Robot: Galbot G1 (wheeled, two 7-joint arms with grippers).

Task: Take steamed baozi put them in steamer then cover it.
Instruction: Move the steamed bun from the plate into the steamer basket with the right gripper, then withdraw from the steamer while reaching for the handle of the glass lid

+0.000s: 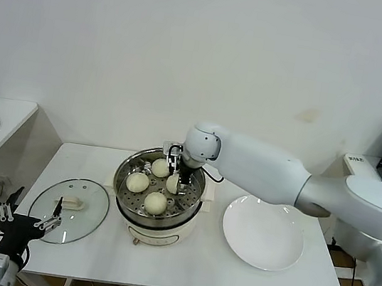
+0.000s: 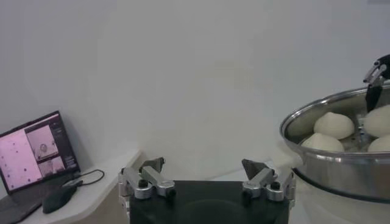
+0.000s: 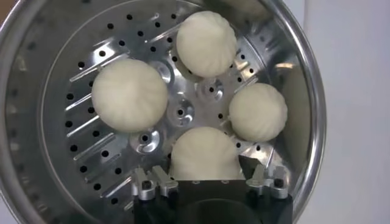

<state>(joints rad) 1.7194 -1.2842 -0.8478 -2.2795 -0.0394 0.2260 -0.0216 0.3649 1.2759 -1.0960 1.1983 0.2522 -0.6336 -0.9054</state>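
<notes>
With all four steamed baozi (image 3: pixel 207 42) seated in the steamer (image 1: pixel 125 176), the right gripper (image 1: pixel 176 172) is poised fingers spread over the last bun, so the glass lid (image 1: pixel 88 207), beside the open-fingered left gripper (image 1: pixel 27 220) on the surface (image 1: pixel 229 274), is judged next to be fetched.

The right arm (image 1: pixel 279 176) has smooth glossy white shells with a rounded, ball-like joint housing just behind the right gripper (image 1: pixel 177 164). The gripper body is black with silver metal finger links and dark tips. The left gripper (image 1: pixel 27 221) is built identically: black base, silver knuckles fastened with dark screws.
</notes>
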